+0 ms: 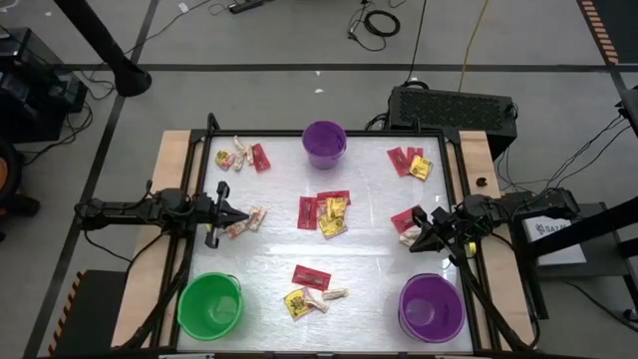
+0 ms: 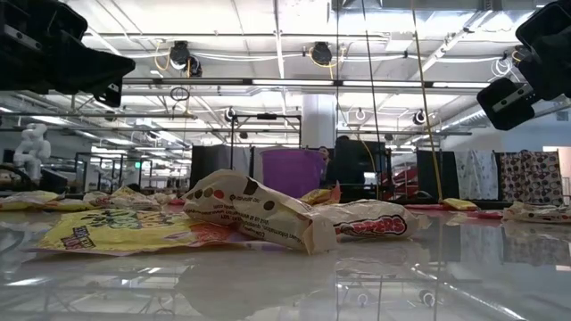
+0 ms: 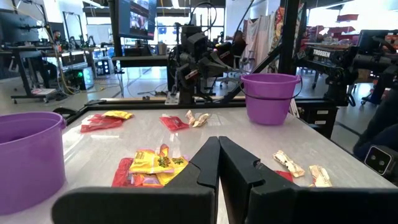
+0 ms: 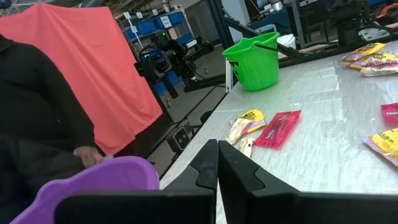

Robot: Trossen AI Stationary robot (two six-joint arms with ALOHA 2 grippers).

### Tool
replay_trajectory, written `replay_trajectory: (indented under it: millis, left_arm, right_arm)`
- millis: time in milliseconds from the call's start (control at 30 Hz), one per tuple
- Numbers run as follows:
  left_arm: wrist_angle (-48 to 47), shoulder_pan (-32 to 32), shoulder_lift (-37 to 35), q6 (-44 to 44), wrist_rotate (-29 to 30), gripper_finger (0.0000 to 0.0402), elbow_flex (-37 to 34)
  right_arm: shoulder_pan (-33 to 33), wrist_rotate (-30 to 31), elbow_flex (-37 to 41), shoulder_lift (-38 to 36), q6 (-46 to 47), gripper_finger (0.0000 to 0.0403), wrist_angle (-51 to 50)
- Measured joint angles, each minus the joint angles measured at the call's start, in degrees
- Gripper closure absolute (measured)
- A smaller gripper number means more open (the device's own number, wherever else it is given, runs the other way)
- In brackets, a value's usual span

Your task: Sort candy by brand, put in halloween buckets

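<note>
Candy lies in several small heaps on the white table: red, yellow and tan pieces at the centre (image 1: 325,212), far left (image 1: 242,157), far right (image 1: 411,162) and near middle (image 1: 312,291). One purple bucket (image 1: 324,143) stands at the far edge. A green bucket (image 1: 210,304) and a second purple bucket (image 1: 431,307) stand at the near corners. My left gripper (image 1: 239,216) (image 3: 217,152) is shut and level above tan pieces (image 1: 247,221) at the left side. My right gripper (image 1: 416,219) (image 4: 217,155) is shut and level above a red and tan heap (image 1: 406,227) at the right side.
Black rails (image 1: 211,130) frame the table, with wooden strips (image 1: 171,150) outside them. In the low view a tan wrapper (image 2: 259,214) and a yellow packet (image 2: 116,234) lie close in front. A person in dark clothing (image 4: 37,124) shows beyond the near purple bucket (image 4: 93,183).
</note>
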State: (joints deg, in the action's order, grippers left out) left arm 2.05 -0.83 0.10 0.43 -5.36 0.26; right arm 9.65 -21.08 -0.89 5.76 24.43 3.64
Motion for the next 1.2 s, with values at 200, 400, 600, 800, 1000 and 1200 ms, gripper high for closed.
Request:
replay_trajectory:
  millis: [200,400,600,800,1000,1200]
  left_arm:
    - [0.0,0.0,0.0,0.0,0.0,0.0391,0.0]
    - [0.0,0.0,0.0,0.0,0.0,0.0391,0.0]
    - [0.0,0.0,0.0,0.0,0.0,0.0391,0.0]
    - [0.0,0.0,0.0,0.0,0.0,0.0391,0.0]
    - [0.0,0.0,0.0,0.0,0.0,0.0391,0.0]
    - [0.0,0.0,0.0,0.0,0.0,0.0391,0.0]
  right_arm:
    - [0.0,0.0,0.0,0.0,0.0,0.0399,0.0]
    - [0.0,0.1,0.0,0.0,0.0,0.0399,0.0]
    - [-1.1,27.1,0.1,0.2,-0.1,0.0399,-0.4]
    - [-1.4,37.5,0.0,0.2,-0.1,0.0399,-0.1]
    - [-1.4,37.3,0.0,0.2,-0.1,0.0399,-0.1]
    - [-1.4,39.7,0.0,0.2,0.0,0.0399,0.6]
